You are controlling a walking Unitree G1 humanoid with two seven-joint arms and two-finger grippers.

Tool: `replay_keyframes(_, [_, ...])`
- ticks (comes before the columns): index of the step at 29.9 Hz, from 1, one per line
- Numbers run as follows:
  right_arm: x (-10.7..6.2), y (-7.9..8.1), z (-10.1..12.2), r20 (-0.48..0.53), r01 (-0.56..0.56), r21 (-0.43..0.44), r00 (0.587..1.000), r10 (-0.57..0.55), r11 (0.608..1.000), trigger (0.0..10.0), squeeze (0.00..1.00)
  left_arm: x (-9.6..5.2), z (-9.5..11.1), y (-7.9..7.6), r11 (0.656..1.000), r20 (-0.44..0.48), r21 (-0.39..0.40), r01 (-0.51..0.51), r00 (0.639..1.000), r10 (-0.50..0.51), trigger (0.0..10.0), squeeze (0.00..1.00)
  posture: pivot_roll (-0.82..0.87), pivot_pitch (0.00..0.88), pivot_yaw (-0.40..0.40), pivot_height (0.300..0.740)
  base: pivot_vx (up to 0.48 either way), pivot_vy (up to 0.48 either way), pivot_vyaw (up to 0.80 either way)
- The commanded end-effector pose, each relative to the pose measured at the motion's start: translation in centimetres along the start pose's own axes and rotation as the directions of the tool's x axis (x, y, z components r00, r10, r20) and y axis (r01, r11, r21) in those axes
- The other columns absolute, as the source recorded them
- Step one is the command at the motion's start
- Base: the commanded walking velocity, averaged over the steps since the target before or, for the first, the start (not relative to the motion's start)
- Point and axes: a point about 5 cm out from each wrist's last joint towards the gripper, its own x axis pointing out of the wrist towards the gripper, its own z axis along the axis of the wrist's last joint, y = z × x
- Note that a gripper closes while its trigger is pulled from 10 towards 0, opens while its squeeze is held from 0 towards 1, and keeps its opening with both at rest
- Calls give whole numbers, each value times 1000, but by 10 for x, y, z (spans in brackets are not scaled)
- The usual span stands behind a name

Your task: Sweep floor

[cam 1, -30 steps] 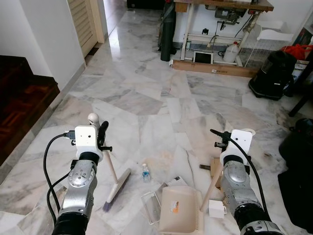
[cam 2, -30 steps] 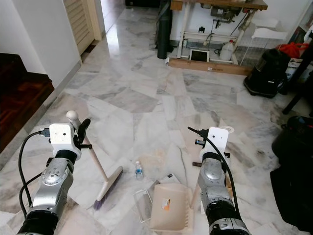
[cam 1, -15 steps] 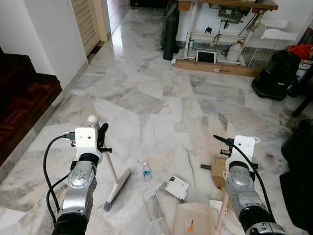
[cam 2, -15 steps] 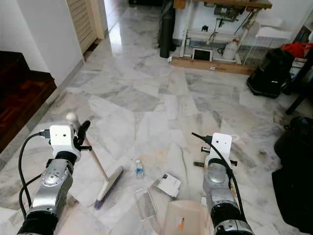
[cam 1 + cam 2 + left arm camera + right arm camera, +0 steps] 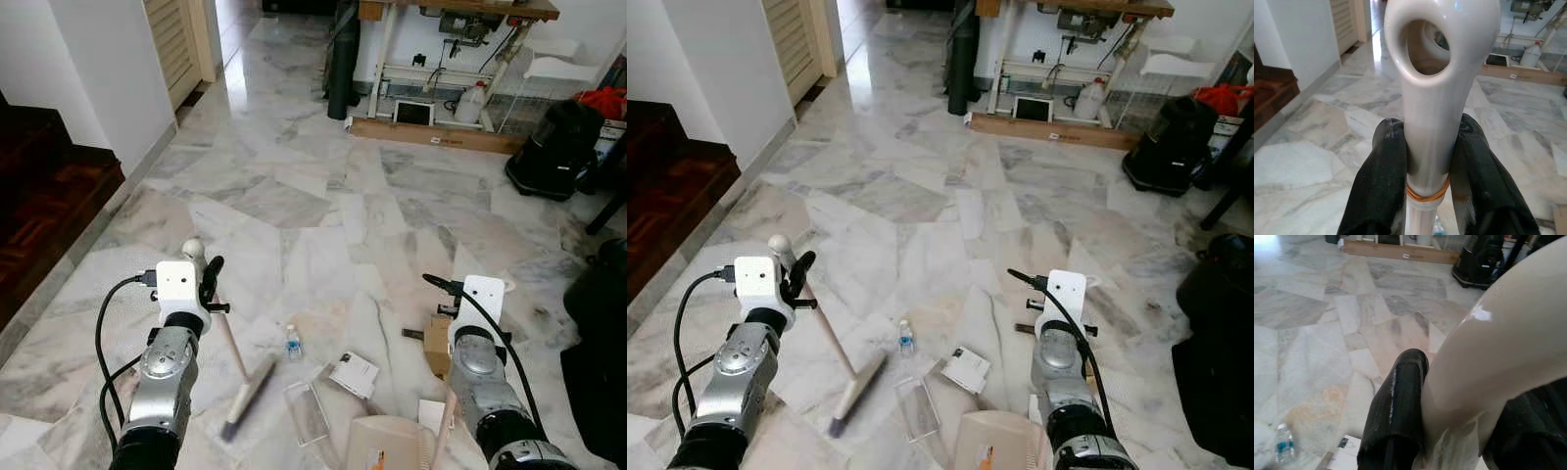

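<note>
My left gripper is shut on the cream broom handle, just below its looped end. The handle slants down to the broom head, which is blurred low over the marble floor. My right gripper is shut on the cream dustpan handle. The dustpan lies at the bottom edge between my arms. Litter lies before it: a small water bottle, a clear plastic container, a white card and a small cardboard box.
Dark wooden stairs rise at the left beside a white wall. A black vacuum cleaner, a black bag and a worktable with a wooden plank below it bound the right and far sides.
The dustpan has drawn back toward me, uncovering the white card. The broom head has swung right and nearer, now blurred. The camera has shifted slightly.
</note>
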Motion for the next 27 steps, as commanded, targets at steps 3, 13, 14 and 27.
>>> replay_keyframes(3, [3,6,9,34,-32,22,999,31,999,10000,0,4,6,1,1000,19,-10,0,1000,0,10000,0,4,78,-48,740,0,0,0])
replay_keyframes(13, [1,15,9,52,-67,31,996,66,997,10000,0,3,5,0,1000,10,-12,18,1000,-18,10000,0,16,67,-45,740,0,0,0])
replay_keyframes(14, [1,16,9,55,-74,25,996,72,997,10000,0,3,5,0,1000,8,-12,21,1000,-21,10000,0,23,63,-41,740,0,0,0])
replay_keyframes(27, [-6,19,-6,43,-93,6,995,93,996,10000,0,2,-9,-9,991,-102,-67,114,987,-120,10000,0,27,74,-32,740,0,0,0])
